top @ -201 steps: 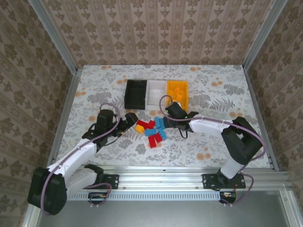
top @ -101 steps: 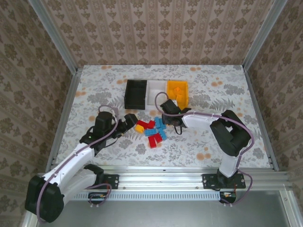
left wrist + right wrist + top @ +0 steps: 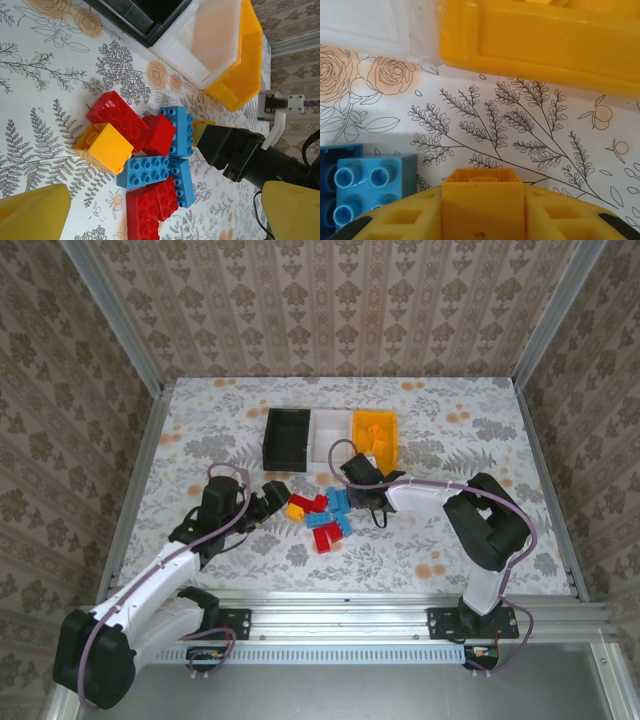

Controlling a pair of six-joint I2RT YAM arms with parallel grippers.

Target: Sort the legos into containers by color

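While the right gripper point(image 3: 482, 222) clamps a yellow brick point(image 3: 482, 192), the yellow bin point(image 3: 545, 40) lies just ahead of its jaws. Left gripper point(image 3: 273, 492): jaws apart.

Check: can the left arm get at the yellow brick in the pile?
Probably yes: the left hand sits open beside the yellow brick, which lies at the pile's near edge with nothing between them.

left hand point(image 3: 274, 493) raised, jaws wide apart | right hand point(image 3: 205, 135) low, clamped on yellow lego point(image 3: 482, 197)
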